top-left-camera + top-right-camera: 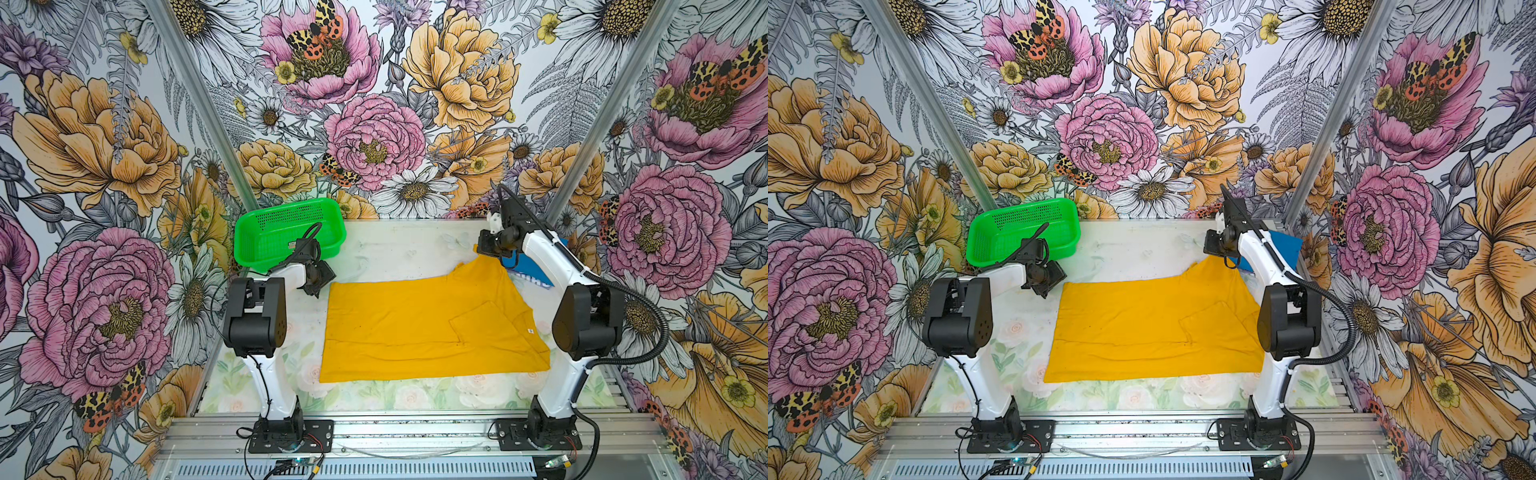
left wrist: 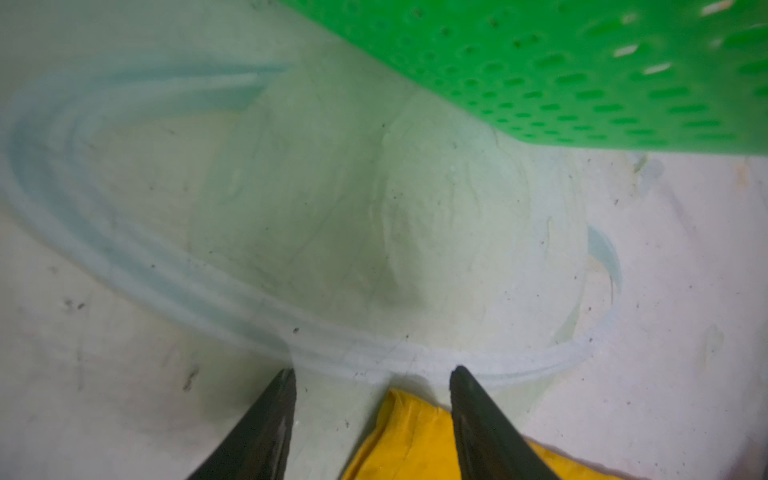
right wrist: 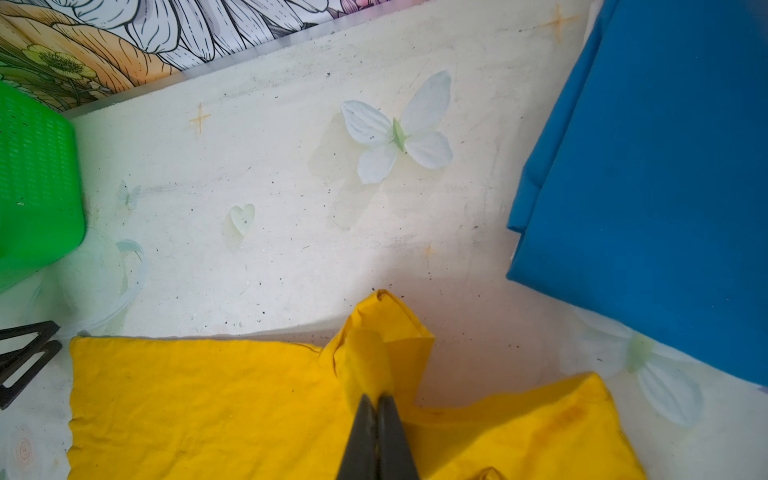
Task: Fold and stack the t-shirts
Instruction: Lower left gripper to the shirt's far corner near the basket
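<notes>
Pretty early going here, as far as I can tell. The left claw [image 2: 374, 372] is spread apart with the far left corner of the yellow t-shirt [image 1: 415, 328] sitting between its fingers, not pinched from what I can see, and the green basket [image 1: 286, 232] is just behind it. The shirt lies mostly flat between the two claws, with what looks like a sleeve folded in over the body nearer the right arm. The right claw [image 3: 376, 399] is clenched on a bunched bit of the yellow far edge and holds it up a little. Just beyond that claw, off to its right, the blue t-shirt [image 3: 665, 166] looks folded already, so I'd guess what's left is folding the yellow one and stacking the two. The table [image 1: 395, 249] is a pale, scuffed flower-and-butterfly print, bare between the basket and the blue t-shirt. The walls are loud floral wallpaper [image 1: 374, 124] with metal rails in the corners.
</notes>
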{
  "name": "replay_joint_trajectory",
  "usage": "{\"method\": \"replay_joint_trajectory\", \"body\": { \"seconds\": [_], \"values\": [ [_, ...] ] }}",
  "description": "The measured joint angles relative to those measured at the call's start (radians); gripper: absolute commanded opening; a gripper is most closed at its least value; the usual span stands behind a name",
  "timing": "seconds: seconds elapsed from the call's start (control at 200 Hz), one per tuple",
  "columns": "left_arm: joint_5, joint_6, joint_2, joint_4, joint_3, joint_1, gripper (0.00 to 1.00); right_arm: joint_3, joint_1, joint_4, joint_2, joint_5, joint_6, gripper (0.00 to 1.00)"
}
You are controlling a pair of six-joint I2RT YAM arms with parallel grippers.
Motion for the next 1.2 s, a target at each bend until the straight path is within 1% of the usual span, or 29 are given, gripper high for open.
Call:
{"method": "replay_joint_trajectory", "body": {
  "seconds": [0.065,0.085,0.175,0.195,0.26,0.3,0.365,0.49,0.675,0.816,0.956,1.201],
  "values": [
    [0.0,0.011,0.009,-0.001,0.01,-0.013,0.5,-0.003,0.0,0.001,-0.004,0.0,0.0,0.0],
    [0.0,0.01,0.013,-0.001,0.013,-0.015,0.48,-0.003,0.0,0.001,-0.005,0.0,0.0,0.0],
    [0.001,0.025,0.029,-0.005,0.032,-0.032,0.46,-0.004,0.0,0.001,-0.008,-0.001,0.0,0.0],
    [0.001,0.027,0.031,-0.004,0.034,-0.035,0.43,-0.004,0.0,0.001,-0.01,-0.001,0.0,0.0],
    [-0.003,0.032,0.037,-0.011,0.043,-0.046,0.39,-0.004,-0.005,0.001,-0.014,-0.005,0.0,0.0],
    [-0.005,0.042,0.04,-0.02,0.048,-0.052,0.33,-0.004,-0.006,0.002,-0.016,-0.007,0.0,0.0],
    [-0.014,0.053,0.041,-0.037,0.051,-0.06,0.2,-0.004,-0.006,0.002,-0.019,-0.007,0.0,0.0],
    [-0.035,0.06,0.041,-0.073,0.054,-0.065,0.0,-0.004,-0.006,0.002,-0.02,-0.007,0.0,0.0],
    [-0.072,0.079,0.04,-0.117,0.065,-0.066,0.0,-0.004,-0.006,0.001,-0.023,-0.007,0.0,0.0],
    [-0.087,0.086,0.029,-0.148,0.065,-0.065,0.0,-0.024,-0.009,0.002,-0.055,-0.007,0.0,0.0],
    [-0.089,0.095,-0.006,-0.167,0.064,-0.063,0.0,-0.063,-0.013,0.002,-0.121,-0.003,0.0,0.0],
    [-0.092,0.095,-0.132,-0.171,0.029,-0.07,0.0,-0.174,-0.027,0.006,-0.277,0.015,0.0,0.0]
  ]
}}
